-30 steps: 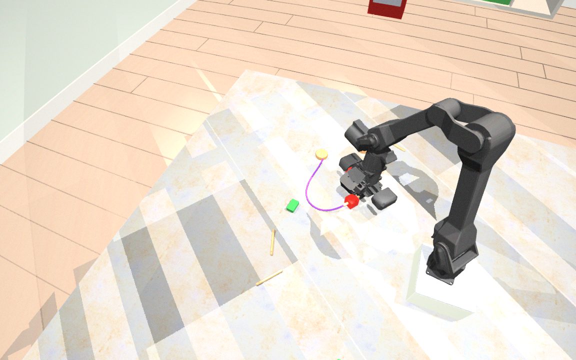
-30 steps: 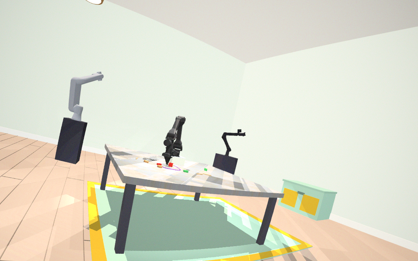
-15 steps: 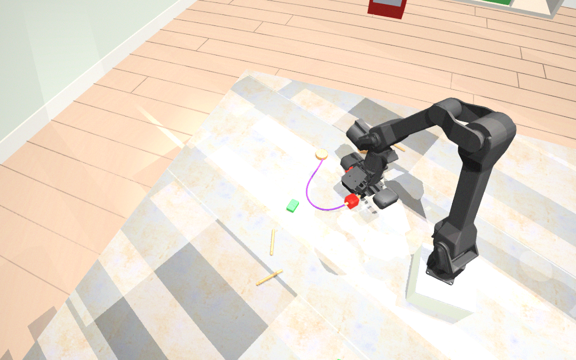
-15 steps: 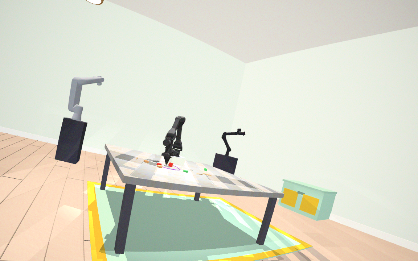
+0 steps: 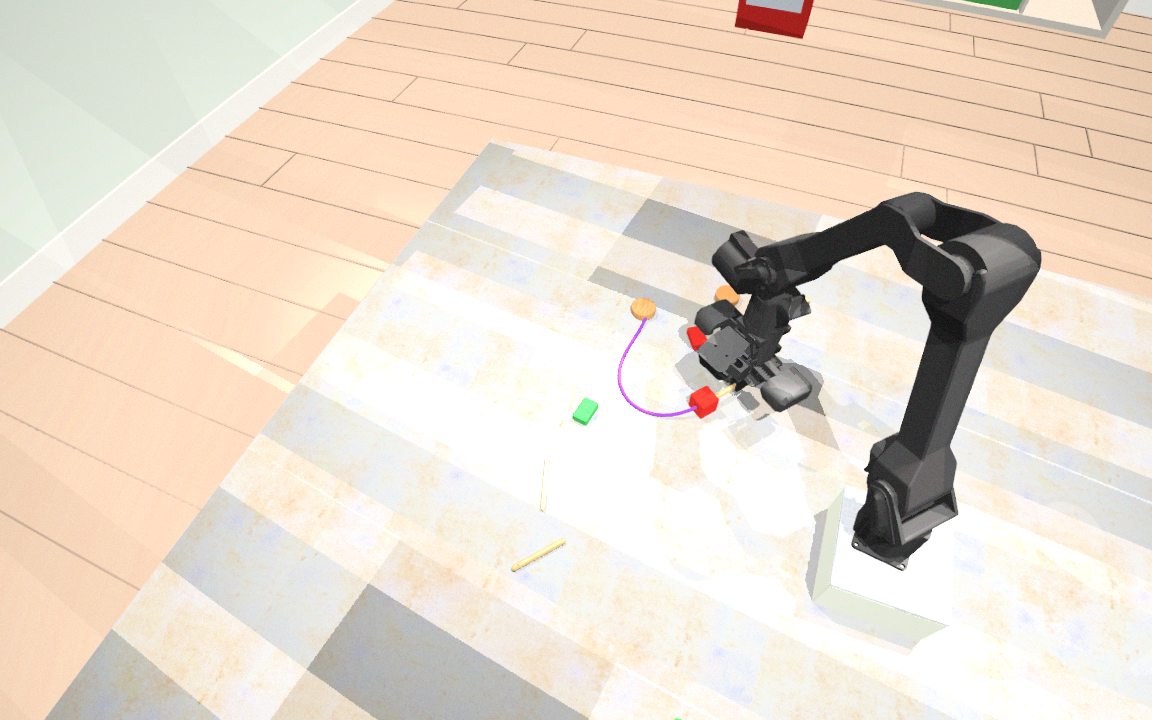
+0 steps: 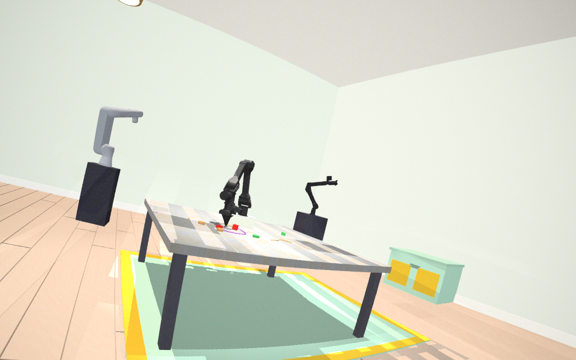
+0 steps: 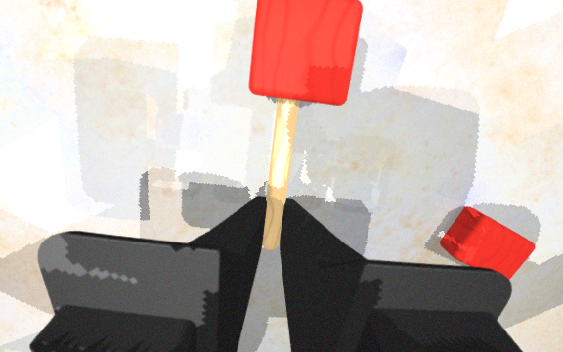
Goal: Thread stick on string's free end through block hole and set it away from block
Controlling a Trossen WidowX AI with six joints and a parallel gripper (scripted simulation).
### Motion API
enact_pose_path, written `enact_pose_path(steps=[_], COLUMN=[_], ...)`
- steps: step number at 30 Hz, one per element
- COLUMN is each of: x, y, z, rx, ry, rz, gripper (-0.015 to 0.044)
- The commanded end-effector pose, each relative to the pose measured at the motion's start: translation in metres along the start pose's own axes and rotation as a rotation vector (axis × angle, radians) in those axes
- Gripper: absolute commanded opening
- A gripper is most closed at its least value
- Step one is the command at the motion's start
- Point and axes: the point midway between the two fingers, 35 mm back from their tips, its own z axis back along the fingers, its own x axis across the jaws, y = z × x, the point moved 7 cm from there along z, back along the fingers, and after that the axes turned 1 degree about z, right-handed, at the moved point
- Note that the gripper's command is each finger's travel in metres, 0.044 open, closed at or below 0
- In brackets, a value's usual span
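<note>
The red wooden block (image 5: 703, 402) (image 6: 235, 227) (image 7: 306, 49) sits on the table. The thin wooden stick (image 5: 725, 390) (image 7: 281, 147) comes out of the block's side that faces my gripper. My gripper (image 5: 741, 383) (image 6: 226, 222) (image 7: 274, 207) is low over the table and shut on the stick's near end. The purple string (image 5: 627, 358) curves from the round wooden button (image 5: 643, 308) to the far side of the block. In the wrist view that far side is cut off by the frame edge.
A second red block (image 5: 695, 337) (image 7: 487, 242) lies close beside the gripper. Another round button (image 5: 725, 293) lies behind the arm. A green block (image 5: 585, 410) and two loose sticks (image 5: 542, 484) (image 5: 537, 555) lie to the left and front.
</note>
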Motion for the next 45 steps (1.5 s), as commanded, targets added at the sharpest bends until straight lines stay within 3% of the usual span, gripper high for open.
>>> enact_pose_path(steps=[1, 45], x=[-0.001, 0.002], y=[0.006, 0.068], z=[0.001, -0.002], rx=[-0.004, 0.001], ry=[0.001, -0.006], rz=[0.001, -0.035], gripper=[0.0, 0.0])
